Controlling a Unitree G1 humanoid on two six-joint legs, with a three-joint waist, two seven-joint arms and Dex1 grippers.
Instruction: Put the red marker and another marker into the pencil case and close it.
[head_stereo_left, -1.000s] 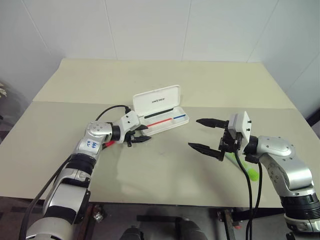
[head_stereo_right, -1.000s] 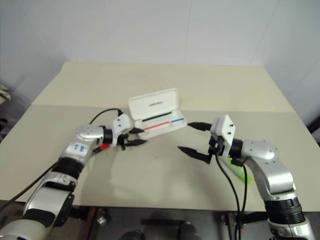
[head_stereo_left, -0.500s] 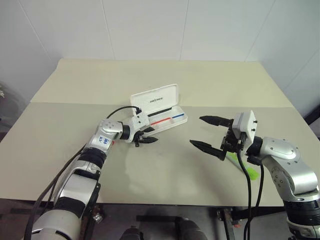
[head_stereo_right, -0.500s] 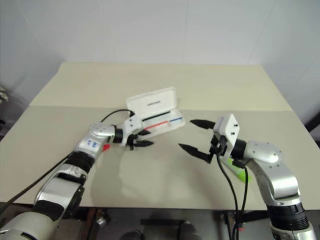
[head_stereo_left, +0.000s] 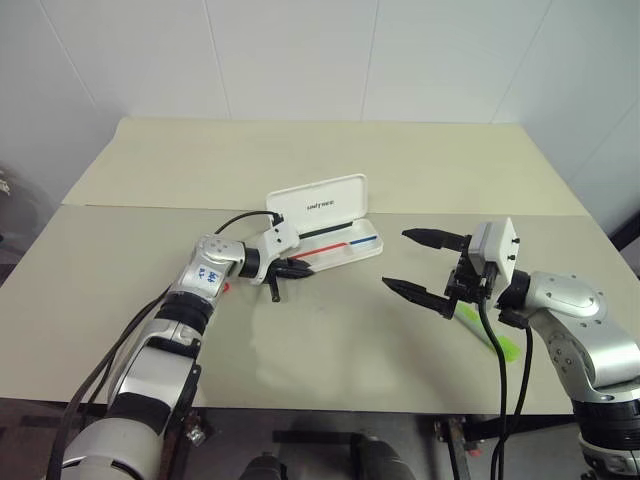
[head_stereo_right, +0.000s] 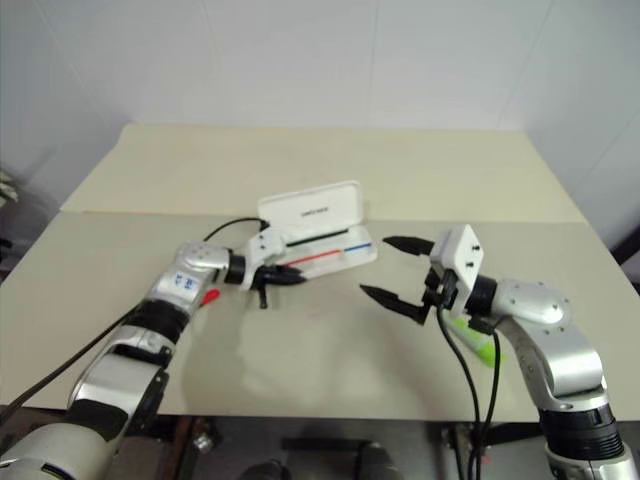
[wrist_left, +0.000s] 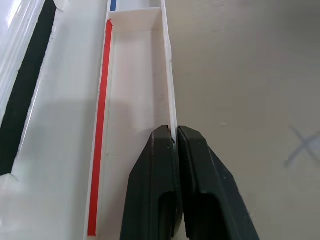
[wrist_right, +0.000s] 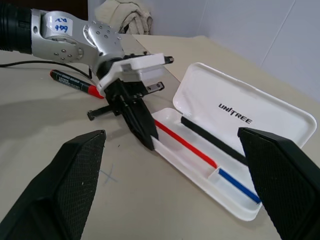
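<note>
The white pencil case (head_stereo_left: 322, 206) lies open at mid-table, lid raised, red and blue stripes inside its tray (wrist_right: 200, 165). My left gripper (head_stereo_left: 300, 268) is shut on the thin near wall of the tray (wrist_left: 169, 90) at its left end, fingers (wrist_left: 155, 170) pinching it. The red marker (wrist_right: 75, 82) lies on the table behind my left wrist, partly hidden by the arm in the eye views (head_stereo_right: 210, 296). The light-green highlighter (head_stereo_left: 495, 338) lies on the table under my right forearm. My right gripper (head_stereo_left: 396, 259) hangs open and empty to the right of the case, pointing left.
The beige table (head_stereo_left: 330, 340) has a seam across it behind the case. A black cable (head_stereo_left: 240, 218) loops from my left wrist. White walls stand behind the table.
My left gripper has reached the case's near wall and closed on it. The right gripper stays open in about the same place.
</note>
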